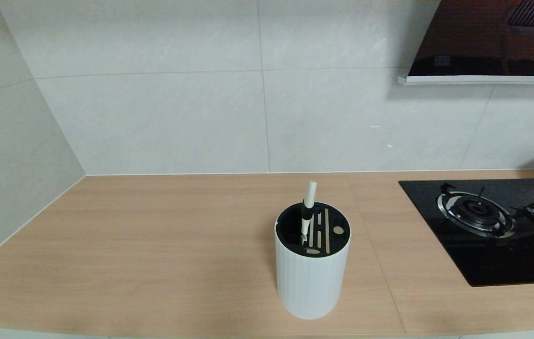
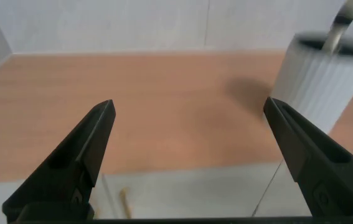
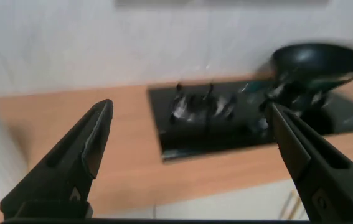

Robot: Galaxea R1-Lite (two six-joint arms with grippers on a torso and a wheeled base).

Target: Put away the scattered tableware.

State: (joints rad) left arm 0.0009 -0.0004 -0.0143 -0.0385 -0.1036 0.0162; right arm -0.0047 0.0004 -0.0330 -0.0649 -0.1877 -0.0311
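A white ribbed utensil holder (image 1: 312, 273) with a black slotted top stands near the front edge of the wooden counter (image 1: 163, 245). One utensil (image 1: 308, 207) with a white handle and black middle stands upright in its round opening. In the left wrist view my left gripper (image 2: 188, 112) is open, off the counter's front edge, with the holder (image 2: 322, 78) farther off to one side. My right gripper (image 3: 188, 112) is open too, held before the counter edge and facing the hob (image 3: 226, 121); nothing sits between either pair of fingers.
A black gas hob (image 1: 488, 230) with a metal burner ring lies on the counter's right. A dark pan (image 3: 316, 62) rests on its far burner. A range hood (image 1: 488, 42) hangs above. Tiled walls close the back and left. Bare counter spreads left of the holder.
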